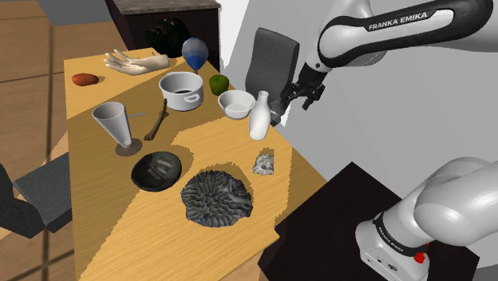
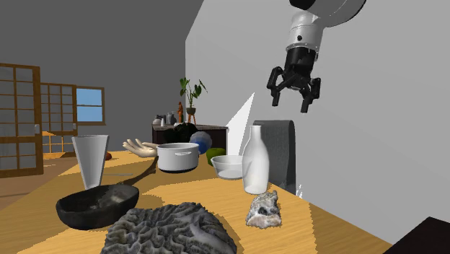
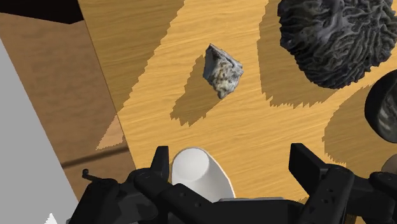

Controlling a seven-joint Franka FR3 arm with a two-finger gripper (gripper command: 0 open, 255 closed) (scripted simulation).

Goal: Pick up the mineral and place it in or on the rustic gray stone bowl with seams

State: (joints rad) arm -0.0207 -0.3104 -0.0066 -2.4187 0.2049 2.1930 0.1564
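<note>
The jaws stand open and empty, high above the surface (image 1: 120, 231), over a white bottle (image 1: 260, 116). The mineral (image 1: 263, 164), a speckled grey chunk, lies on the wood near the bottle, close to the surface's edge and touching nothing. Near it sits a dark ridged lump (image 1: 217, 198). Past that is the dark bowl (image 1: 137, 177), well apart from the mineral.

The mineral (image 1: 263, 164) is speckled grey and white with dark flecks. At its eight o'clock in the shoulder view, a charcoal lump (image 1: 217, 197) carries wavy ridges. The bowl (image 1: 156, 171) is near-black with grey mottling, the table (image 1: 104, 231) honey wood-grain, the bottle (image 1: 260, 116) white.
</note>
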